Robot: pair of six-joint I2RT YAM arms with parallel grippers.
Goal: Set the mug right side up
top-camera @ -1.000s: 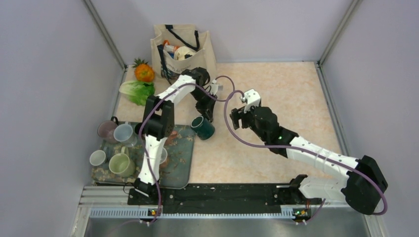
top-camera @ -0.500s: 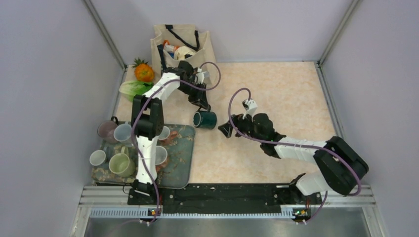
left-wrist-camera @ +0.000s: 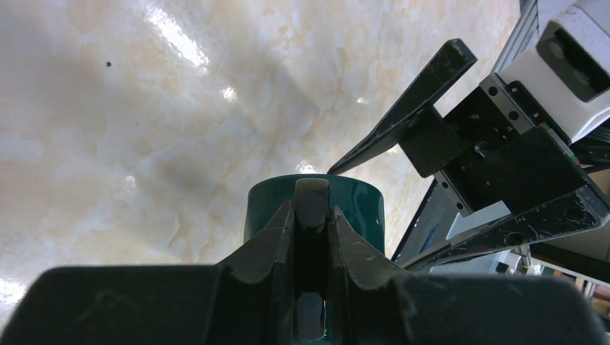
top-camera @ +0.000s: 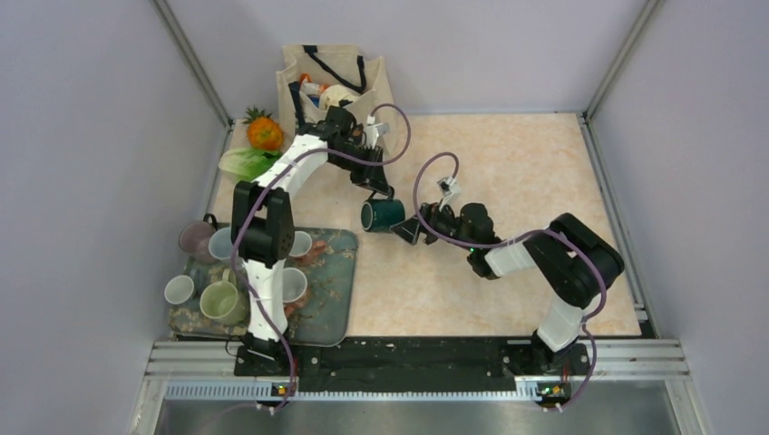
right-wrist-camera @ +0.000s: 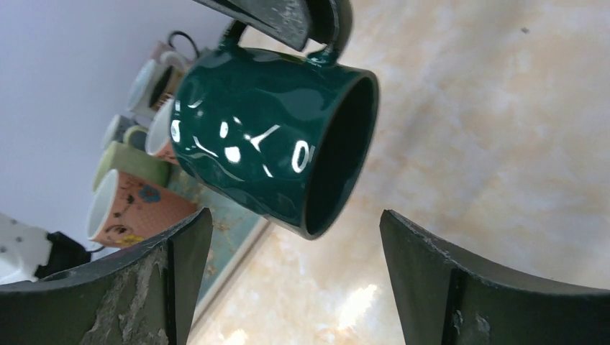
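We hold the mug (right-wrist-camera: 266,144) sideways by its handle (right-wrist-camera: 344,25) in the clenched left jaws so the released right jaws flanking it can re-grip.

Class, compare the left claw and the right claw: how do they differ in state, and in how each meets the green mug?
The left claw is shut; the right claw is wide open. The left claw pinches the handle of the mug; the right claw grips nothing. The left claw sits at the mug's handle side; the right claw faces its mouth. Both are aimed at the same mug.
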